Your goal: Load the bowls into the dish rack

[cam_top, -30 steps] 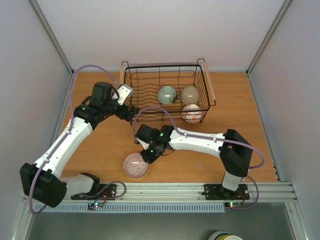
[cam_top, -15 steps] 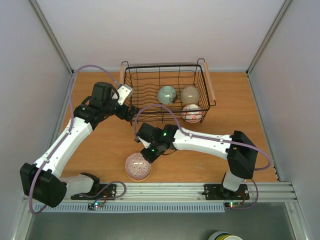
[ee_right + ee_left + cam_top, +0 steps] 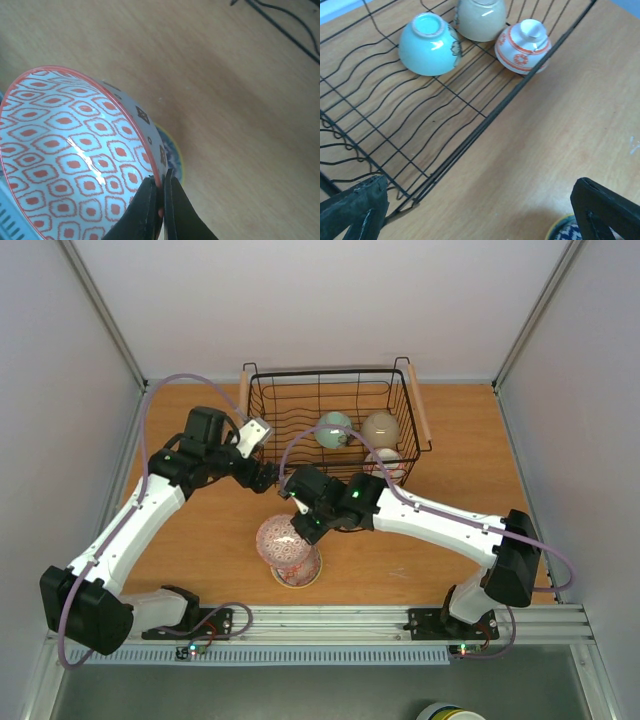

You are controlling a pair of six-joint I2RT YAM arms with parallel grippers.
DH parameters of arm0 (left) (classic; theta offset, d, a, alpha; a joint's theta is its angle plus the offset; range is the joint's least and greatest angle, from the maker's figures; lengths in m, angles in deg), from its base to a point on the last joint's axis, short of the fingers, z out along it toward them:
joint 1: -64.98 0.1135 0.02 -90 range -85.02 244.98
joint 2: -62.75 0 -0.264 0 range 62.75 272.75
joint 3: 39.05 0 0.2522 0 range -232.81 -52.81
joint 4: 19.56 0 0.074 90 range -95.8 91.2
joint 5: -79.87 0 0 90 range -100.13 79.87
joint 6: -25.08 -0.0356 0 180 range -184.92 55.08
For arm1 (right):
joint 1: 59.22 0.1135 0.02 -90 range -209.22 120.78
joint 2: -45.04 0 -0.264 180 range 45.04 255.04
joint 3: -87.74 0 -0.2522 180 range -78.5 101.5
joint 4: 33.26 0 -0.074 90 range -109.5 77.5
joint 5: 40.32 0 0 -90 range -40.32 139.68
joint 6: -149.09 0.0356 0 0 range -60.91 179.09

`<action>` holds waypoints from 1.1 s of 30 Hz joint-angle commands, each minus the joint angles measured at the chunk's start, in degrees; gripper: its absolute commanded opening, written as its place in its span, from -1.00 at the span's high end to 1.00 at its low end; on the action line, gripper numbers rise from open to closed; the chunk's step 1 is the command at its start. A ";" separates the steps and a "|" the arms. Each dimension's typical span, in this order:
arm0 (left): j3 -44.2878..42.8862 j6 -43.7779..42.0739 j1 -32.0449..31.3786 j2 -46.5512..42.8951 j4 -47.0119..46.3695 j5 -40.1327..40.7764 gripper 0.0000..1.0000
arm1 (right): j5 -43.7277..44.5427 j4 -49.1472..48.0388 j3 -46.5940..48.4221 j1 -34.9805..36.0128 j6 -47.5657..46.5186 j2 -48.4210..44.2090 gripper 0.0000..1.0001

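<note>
My right gripper (image 3: pixel 303 530) is shut on the rim of a red-and-white patterned bowl (image 3: pixel 282 540) and holds it tilted above the table. The right wrist view shows the pinch (image 3: pixel 162 179) on that bowl (image 3: pixel 75 155). Under it a blue-and-white bowl (image 3: pixel 309 577) with a yellowish rim sits on the table (image 3: pixel 172 150). The black wire dish rack (image 3: pixel 250 410) holds a pale green bowl (image 3: pixel 427 45), a beige bowl (image 3: pixel 480 20) and a red-and-white bowl (image 3: pixel 522 47), all upside down. My left gripper (image 3: pixel 265 475) is open and empty by the rack's front left corner.
The rack has wooden handles (image 3: pixel 421 412) on its left and right sides. Its left half holds no bowls (image 3: pixel 395 115). The right arm (image 3: pixel 440 525) stretches across the table in front of the rack. Grey walls close in both sides.
My right gripper has raised the red-and-white patterned bowl off the table and tilted it, moving toward the rack. The blue-and-white bowl beneath it now shows. The left arm has barely moved.
</note>
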 commanded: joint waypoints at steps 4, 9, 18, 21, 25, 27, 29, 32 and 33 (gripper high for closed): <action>-1.73 -3.16 0.32 -0.83 3.11 -9.42 -0.99 | 4.23 1.25 1.99 -3.46 -1.35 -2.77 0.97; -2.67 -5.12 -0.38 0.50 5.96 -13.19 -0.99 | 5.81 1.79 2.09 -7.65 -1.23 -4.17 0.97; -3.65 -5.95 -3.66 4.02 7.75 -11.66 -0.99 | 8.08 2.86 7.83 -10.64 -3.54 -3.81 0.97; -3.93 -6.41 -4.98 4.91 8.17 -10.64 -0.99 | 7.91 3.21 10.33 -10.64 -4.37 -3.31 0.97; -4.26 -6.99 -6.19 5.55 8.61 -9.53 -0.88 | 8.24 3.40 12.12 -10.64 -5.25 -2.77 0.97; -4.32 -7.21 -6.43 5.69 8.77 -9.13 -0.72 | 8.28 3.40 12.33 -10.64 -5.47 -2.66 0.97; -4.58 -7.23 -6.68 6.07 8.85 -8.58 -0.51 | 8.28 3.38 12.47 -10.64 -5.56 -2.66 0.97; -4.95 -7.22 -7.05 6.84 9.13 -7.80 -0.21 | 8.08 3.40 12.44 -10.64 -5.65 -2.66 0.97; -5.12 -7.23 -7.12 7.11 9.30 -7.60 -0.05 | 8.15 3.45 12.43 -10.64 -5.66 -2.66 0.97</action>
